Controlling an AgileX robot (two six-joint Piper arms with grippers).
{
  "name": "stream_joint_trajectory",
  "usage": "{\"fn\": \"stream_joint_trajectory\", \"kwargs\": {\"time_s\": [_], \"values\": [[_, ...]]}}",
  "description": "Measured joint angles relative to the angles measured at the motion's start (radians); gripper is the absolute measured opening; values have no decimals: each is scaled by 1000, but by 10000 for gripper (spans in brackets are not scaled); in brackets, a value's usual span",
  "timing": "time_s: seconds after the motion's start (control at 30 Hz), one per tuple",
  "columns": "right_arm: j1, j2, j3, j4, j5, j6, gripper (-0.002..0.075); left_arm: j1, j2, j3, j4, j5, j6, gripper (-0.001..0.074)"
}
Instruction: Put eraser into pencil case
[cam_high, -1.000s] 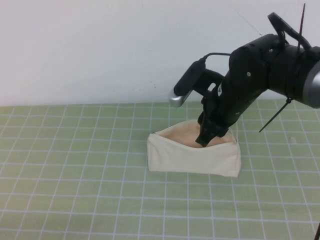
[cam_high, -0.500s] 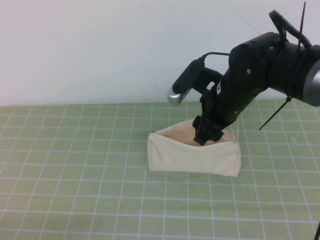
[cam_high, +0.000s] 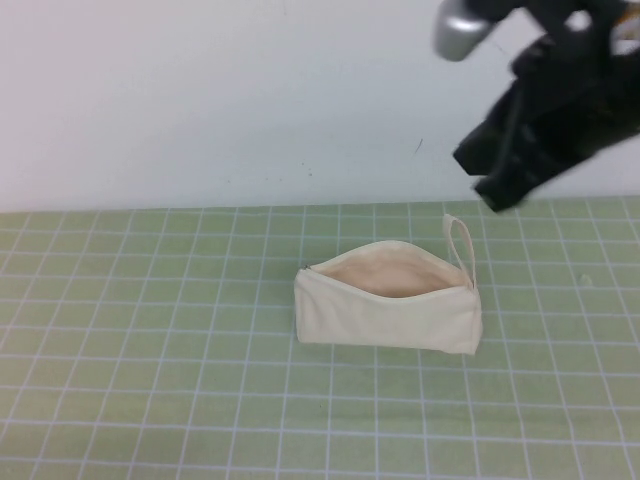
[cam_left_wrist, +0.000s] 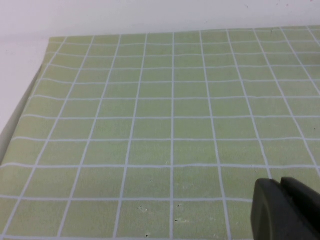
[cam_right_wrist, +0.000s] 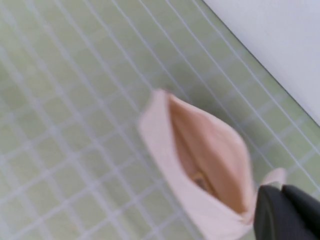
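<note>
The eraser (cam_right_wrist: 201, 181) lies inside the open pencil case (cam_high: 388, 315) on the table (cam_high: 150, 380), so the task looks done; the right end effector (cam_high: 500, 175) hangs high above, holding nothing, while the left end effector (cam_left_wrist: 285, 212) rests clenched near the table, and the next move is only parking.

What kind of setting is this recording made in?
Likely a lab tabletop rig: a green grid mat against a bare white wall, one pencil case lying open. The right gripper is above it, the left gripper over bare mat.
</note>
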Motion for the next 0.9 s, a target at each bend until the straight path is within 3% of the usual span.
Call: {"fn": "stream_joint_trajectory", "kwargs": {"time_s": [0.37,0.7,0.9], "values": [[0,-548,511,170,-218,-72,0,0,0,0,0,0,22,-1],[0,-958,806,103,-140,-46,-1,0,0,0,0,0,23,-1],[0,-1174,1020,30,-272,-1,-1,0,0,0,0,0,23,-1]]}}
